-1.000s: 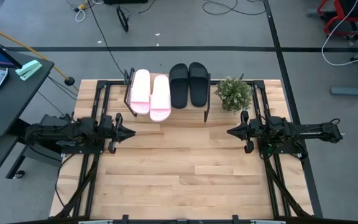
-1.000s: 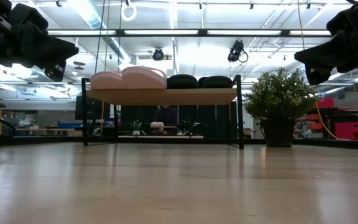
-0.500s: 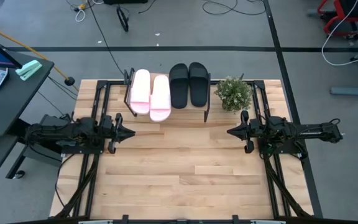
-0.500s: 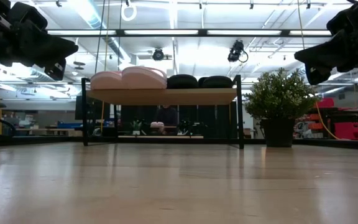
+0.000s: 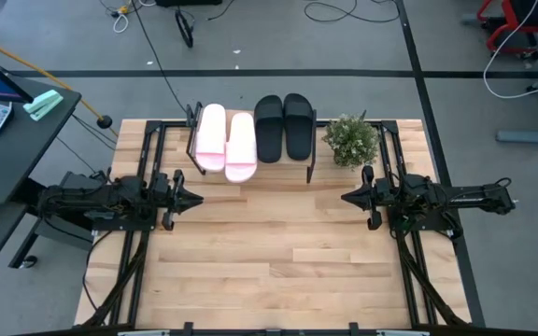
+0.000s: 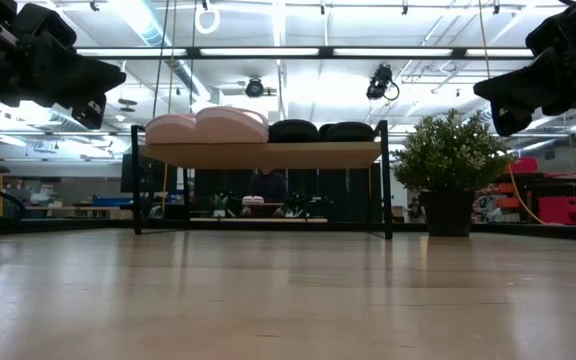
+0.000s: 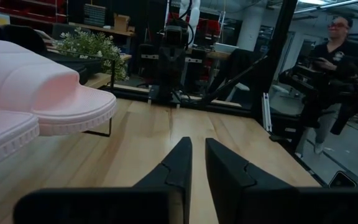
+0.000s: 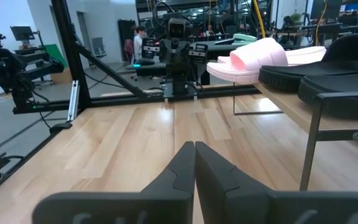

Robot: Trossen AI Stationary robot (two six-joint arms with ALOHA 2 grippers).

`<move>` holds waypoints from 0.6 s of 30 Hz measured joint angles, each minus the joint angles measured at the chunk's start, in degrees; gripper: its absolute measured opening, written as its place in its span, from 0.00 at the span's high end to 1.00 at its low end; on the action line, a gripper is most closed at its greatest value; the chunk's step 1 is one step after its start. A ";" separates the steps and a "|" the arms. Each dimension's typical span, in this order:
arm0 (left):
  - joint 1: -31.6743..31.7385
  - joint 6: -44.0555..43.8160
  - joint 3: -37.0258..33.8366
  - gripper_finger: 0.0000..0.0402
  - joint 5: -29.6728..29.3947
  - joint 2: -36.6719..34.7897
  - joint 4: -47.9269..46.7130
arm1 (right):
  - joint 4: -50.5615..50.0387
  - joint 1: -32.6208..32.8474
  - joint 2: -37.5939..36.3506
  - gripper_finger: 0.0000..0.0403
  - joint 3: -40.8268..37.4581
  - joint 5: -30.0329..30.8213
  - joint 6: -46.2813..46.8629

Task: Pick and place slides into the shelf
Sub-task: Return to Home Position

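Two pale pink slides (image 5: 225, 142) and two black slides (image 5: 284, 127) lie side by side, soles down, on the plank top of the shelf (image 6: 268, 154) at the table's far edge. The pink ones (image 7: 36, 87) stick out a little over the shelf's near edge. My left gripper (image 5: 197, 198) hangs level above the table's left side, its fingers (image 7: 178, 163) almost together with only a narrow slit and nothing between them. My right gripper (image 5: 345, 198) hangs level above the right side, fingers (image 8: 182, 163) shut and holding nothing. The two point at each other.
A potted plant (image 5: 351, 140) stands just right of the shelf, near my right arm. Bare wooden tabletop (image 5: 269, 252) stretches between the arms and toward the near edge. A person (image 7: 328, 68) stands in the room beyond the table.
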 joint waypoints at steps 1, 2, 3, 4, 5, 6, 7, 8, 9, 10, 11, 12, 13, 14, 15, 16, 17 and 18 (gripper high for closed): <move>0.00 -0.02 0.00 0.88 0.00 0.00 0.00 | 0.00 0.00 0.00 0.96 0.00 0.00 0.00; 0.00 -0.01 0.00 0.88 0.01 0.00 0.02 | 0.00 0.00 0.00 0.96 0.00 0.00 0.00; 0.00 0.01 0.00 0.89 0.00 0.00 0.02 | 0.00 0.02 0.00 0.96 0.00 0.00 0.00; 0.00 0.01 0.00 0.89 0.00 0.00 0.02 | 0.00 0.00 0.00 0.96 0.00 0.00 0.00; 0.00 -0.04 0.00 0.89 0.00 0.00 0.02 | 0.00 0.00 0.00 0.96 0.00 0.00 0.00; 0.00 -0.02 0.00 0.89 0.00 0.00 0.04 | 0.00 0.00 0.00 0.96 0.00 0.00 0.00; 0.00 0.01 0.00 0.89 0.00 0.00 0.04 | 0.00 0.00 0.00 0.96 0.00 0.00 0.00; 0.01 -0.01 0.00 0.89 0.00 0.00 0.04 | 0.00 0.02 0.00 0.96 0.00 0.00 0.00; 0.00 -0.01 0.00 0.89 0.00 0.00 0.04 | 0.00 0.01 0.00 0.96 0.00 0.00 0.00; 0.00 0.00 0.00 0.88 0.00 0.00 0.04 | 0.00 0.00 0.00 0.96 0.00 0.00 0.00; 0.00 0.00 0.00 0.88 0.00 0.00 0.05 | 0.00 0.00 0.00 0.96 0.00 0.00 0.00; 0.00 -0.01 0.00 0.88 0.00 0.00 0.07 | 0.00 0.02 0.00 0.96 0.00 0.00 0.00; 0.00 -0.01 0.00 0.88 0.00 0.00 0.07 | 0.00 0.00 0.00 0.96 0.00 0.00 0.00; 0.00 0.01 0.00 0.87 0.00 0.00 0.07 | 0.00 0.00 0.00 0.96 0.00 0.00 0.00; 0.00 -0.01 0.00 0.87 0.00 0.00 0.07 | 0.00 0.00 0.00 0.96 0.00 0.01 0.00; 0.00 -0.01 0.00 0.87 0.00 0.00 0.07 | 0.00 0.01 0.00 0.96 0.00 0.00 0.00; 0.00 0.01 0.00 0.87 0.00 0.00 0.07 | 0.00 0.02 0.00 0.96 0.00 0.00 0.00; 0.00 0.00 0.00 0.87 0.00 0.00 0.07 | 0.00 0.02 0.00 0.96 0.00 0.00 0.00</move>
